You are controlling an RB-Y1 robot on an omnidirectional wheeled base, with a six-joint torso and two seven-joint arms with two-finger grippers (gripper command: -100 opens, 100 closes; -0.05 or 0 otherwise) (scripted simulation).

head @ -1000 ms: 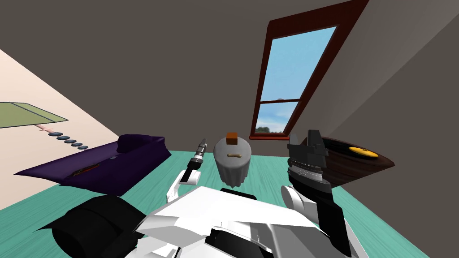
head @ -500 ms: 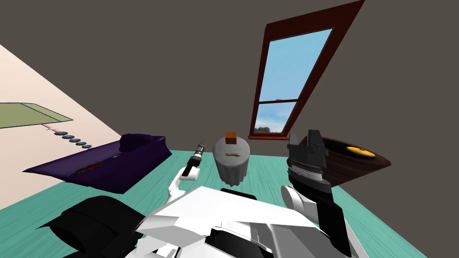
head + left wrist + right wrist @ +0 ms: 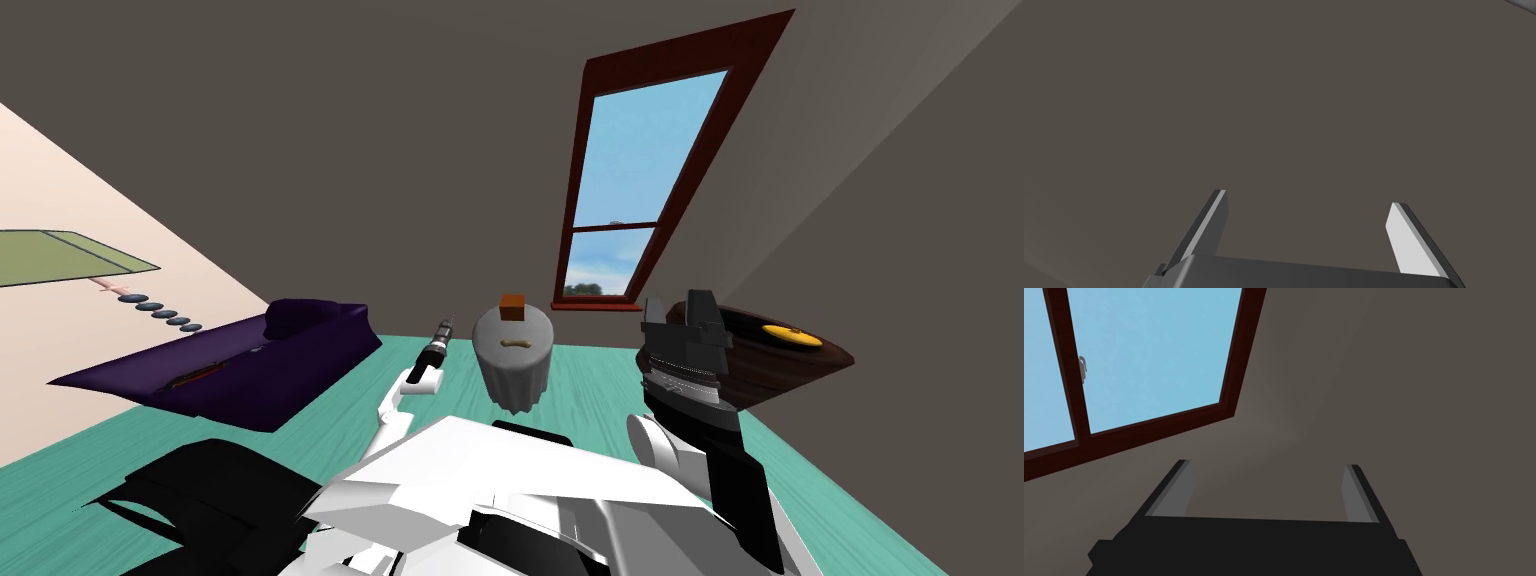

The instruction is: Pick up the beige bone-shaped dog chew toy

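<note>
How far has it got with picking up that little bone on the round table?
Nothing is done yet: the bone lies on the round grey table, beside a brown block, untouched. In hand: the left pincer is held out near the table, open and empty; the right pincer is open too. Left to do: reach the bone, close on it, lift it.

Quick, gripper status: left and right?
Left gripper: open, holding nothing.
Right gripper: open, holding nothing.
</note>
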